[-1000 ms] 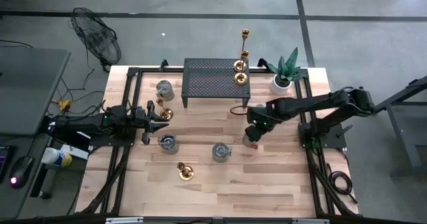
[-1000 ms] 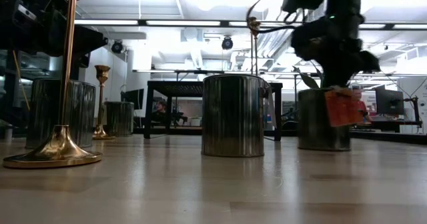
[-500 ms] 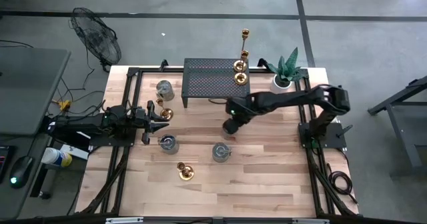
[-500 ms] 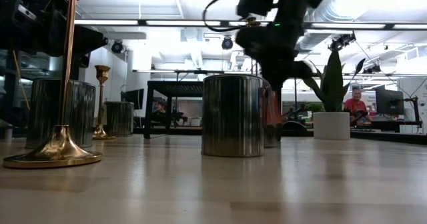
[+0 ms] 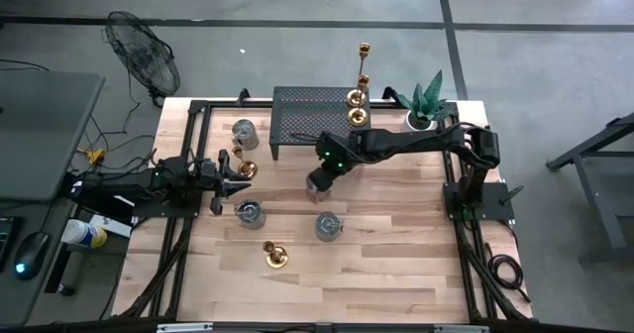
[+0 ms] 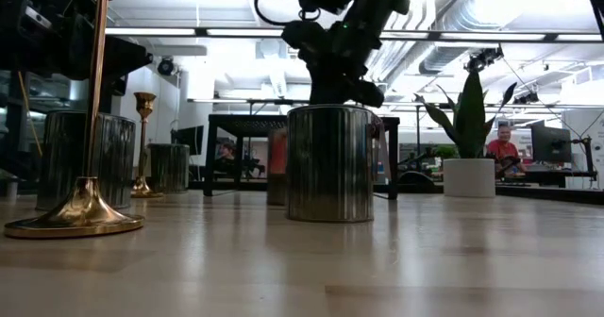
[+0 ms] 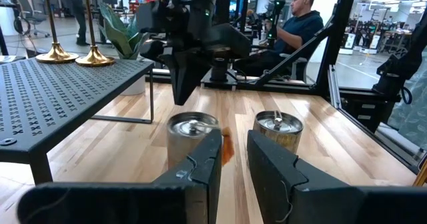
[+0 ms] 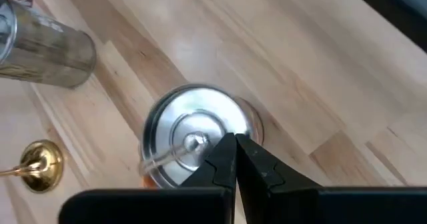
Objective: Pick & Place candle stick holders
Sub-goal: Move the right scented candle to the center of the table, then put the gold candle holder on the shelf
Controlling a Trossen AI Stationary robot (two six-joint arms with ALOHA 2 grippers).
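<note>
Wooden desk [image 5: 396,274] planks carry your work. Nearest you, one gold candle stick holder [image 5: 274,255] stands alone by the front edge, with two metal cans [image 5: 328,225] just behind it. Farther in, your right end effector [image 5: 319,181] is pinched shut over a third can's lid, apparently on its knob, arm stretched low across the middle, likely clearing space. Your left end effector [image 5: 234,168] waits at the left edge, fingers narrow and gripping nothing, a holder [image 5: 245,168] just beside them. Two more stand on the black mesh shelf [image 5: 297,125], presumably the drop spot.
</note>
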